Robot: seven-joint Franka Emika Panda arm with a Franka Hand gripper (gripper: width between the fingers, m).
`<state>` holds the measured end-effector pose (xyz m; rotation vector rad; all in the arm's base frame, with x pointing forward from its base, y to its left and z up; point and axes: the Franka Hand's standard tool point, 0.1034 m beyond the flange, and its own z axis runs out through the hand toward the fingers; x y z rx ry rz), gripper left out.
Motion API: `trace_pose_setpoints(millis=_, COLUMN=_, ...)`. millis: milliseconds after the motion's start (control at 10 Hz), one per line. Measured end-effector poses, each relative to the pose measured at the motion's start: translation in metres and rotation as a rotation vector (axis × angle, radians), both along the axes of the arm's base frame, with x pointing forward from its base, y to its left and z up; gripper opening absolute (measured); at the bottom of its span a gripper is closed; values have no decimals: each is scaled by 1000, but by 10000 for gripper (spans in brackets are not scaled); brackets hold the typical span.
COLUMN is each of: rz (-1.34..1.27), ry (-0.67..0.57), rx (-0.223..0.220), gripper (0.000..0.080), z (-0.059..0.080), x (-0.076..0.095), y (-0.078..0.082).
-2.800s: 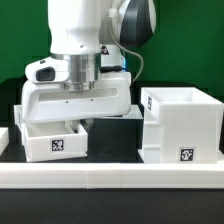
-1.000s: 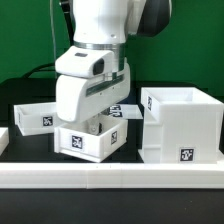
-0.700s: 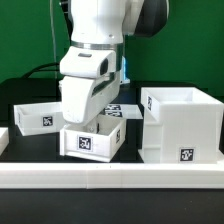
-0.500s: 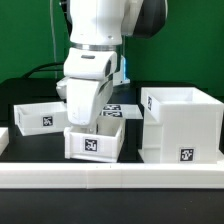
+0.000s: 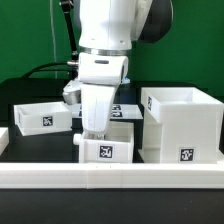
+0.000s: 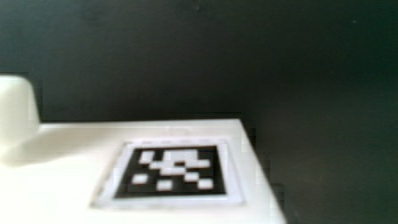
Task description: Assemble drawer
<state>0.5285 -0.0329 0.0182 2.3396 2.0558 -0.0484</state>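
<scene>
My gripper (image 5: pixel 93 132) reaches down into a small white tray (image 5: pixel 122 148) and is shut on its back wall; the fingertips are hidden by the tray. The tray shows a black-and-white tag on its front and stands level just to the exterior view's left of the large hollow white case (image 5: pixel 180 120), close to it. A second small tray (image 5: pixel 40 117) sits at the far left. In the wrist view a tagged white face of the held tray (image 6: pixel 71 145) fills the near part over the dark table; the fingers do not show there.
A long low white rail (image 5: pixel 110 180) runs along the front of the table. The marker board (image 5: pixel 124 109) lies behind the arm, mostly hidden. A blurred white shape (image 6: pixel 15 115) stands at one edge of the wrist view.
The tray was picked up at the left, turned, and carried toward the exterior view's right. It is now close beside the large case.
</scene>
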Motion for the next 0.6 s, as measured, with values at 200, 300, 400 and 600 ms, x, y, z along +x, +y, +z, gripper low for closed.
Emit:
trace_pose_setpoints(millis=200, rz=9, ry=2, rx=-1, gripper=42, z=-1, x=-1, y=-1)
trace_pose_setpoints(millis=300, rz=12, ry=3, rx=-1, gripper=42, z=-2, x=0, y=0)
trace_pose_setpoints(millis=400, rz=20, ry=3, rx=2, gripper=42, z=-2, x=3, y=5)
trace_pose_setpoints(millis=600, rz=41, ry=5, rx=6, gripper=42, z=-2, x=14, y=15)
